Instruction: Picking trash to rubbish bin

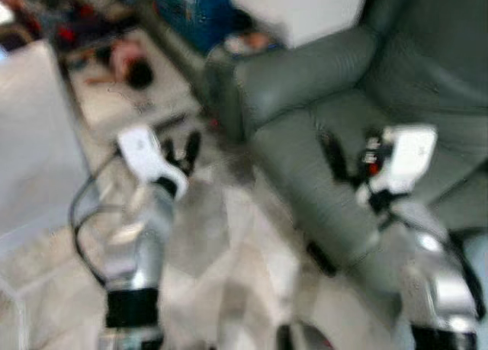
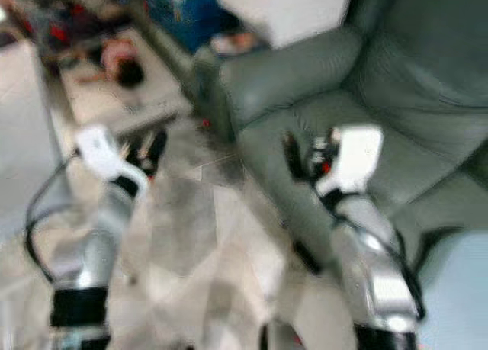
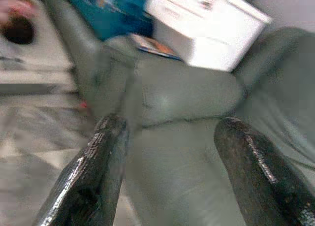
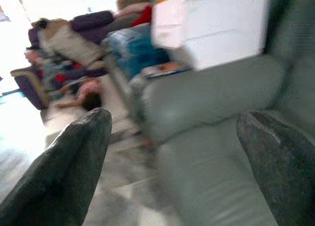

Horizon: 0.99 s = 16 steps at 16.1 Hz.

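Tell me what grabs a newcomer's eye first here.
The big grey-green armchair at right, with the right gripper raised over its seat, fingers open. The left gripper hangs open over the pale tiled floor. Behind the armchair sits a white box.

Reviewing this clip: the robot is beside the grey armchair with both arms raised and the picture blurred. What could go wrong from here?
1. The right gripper is open over the armchair seat; a step forward might drive its fingers into the cushion.
2. A black cable loops beside the left gripper arm and could snag as it moves.
3. The views are blurred, so any small trash on the floor is hard to locate; a grasp now may miss.
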### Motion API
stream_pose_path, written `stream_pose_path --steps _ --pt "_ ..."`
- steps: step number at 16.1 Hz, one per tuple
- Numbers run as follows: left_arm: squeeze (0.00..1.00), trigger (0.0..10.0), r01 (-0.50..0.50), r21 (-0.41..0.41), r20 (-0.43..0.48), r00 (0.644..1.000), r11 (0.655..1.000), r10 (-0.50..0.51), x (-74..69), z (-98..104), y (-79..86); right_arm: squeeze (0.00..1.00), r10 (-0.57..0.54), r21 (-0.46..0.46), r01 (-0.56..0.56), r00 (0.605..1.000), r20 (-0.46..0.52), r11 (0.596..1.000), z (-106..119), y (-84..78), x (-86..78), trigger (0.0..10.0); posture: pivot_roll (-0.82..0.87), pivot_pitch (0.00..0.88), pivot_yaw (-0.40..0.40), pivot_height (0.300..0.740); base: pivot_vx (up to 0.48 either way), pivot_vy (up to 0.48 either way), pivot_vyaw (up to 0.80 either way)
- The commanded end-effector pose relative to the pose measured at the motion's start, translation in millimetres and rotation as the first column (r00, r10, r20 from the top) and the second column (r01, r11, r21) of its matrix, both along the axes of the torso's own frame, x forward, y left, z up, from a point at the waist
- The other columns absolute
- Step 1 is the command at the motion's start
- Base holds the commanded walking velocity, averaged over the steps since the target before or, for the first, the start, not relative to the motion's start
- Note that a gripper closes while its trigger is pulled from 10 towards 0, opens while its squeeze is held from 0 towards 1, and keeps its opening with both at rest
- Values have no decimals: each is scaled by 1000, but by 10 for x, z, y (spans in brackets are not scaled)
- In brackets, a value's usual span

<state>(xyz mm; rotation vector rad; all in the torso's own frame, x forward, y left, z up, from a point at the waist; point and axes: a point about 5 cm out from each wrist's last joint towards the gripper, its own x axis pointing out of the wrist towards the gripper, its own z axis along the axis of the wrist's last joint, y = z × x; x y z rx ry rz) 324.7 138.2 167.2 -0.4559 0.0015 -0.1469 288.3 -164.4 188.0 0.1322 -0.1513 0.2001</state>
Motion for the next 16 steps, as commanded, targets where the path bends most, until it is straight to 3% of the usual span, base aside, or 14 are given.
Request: stream_pose_path --steps 1,5,13,15,16 --pt "0 10000 -22 11 -1 1000 1000 22 4 7 66 463 10 2 -10 999 36 1000 75 38 -16 10000 -80 163 63 740 401 262 0" --pt "0 10000 -25 -7 -18 1000 1000 25 8 -13 62 459 9 0 -9 999 38 1000 77 31 -20 10000 -84 160 63 740 352 317 0" --pt "0 10000 -21 -1 -33 999 1000 21 12 -48 51 463 11 -5 -10 999 36 1000 75 29 -21 10000 -85 159 63 740 0 0 0" --pt "0 10000 -5 16 -71 997 1000 6 10 -137 38 463 10 -5 -9 999 30 1000 55 29 -25 10000 -85 159 63 740 0 0 0" --pt "0 10000 18 49 -126 992 999 -12 -11 -313 56 463 7 -6 -7 1000 23 1000 27 30 -25 10000 -81 162 66 740 0 0 0"
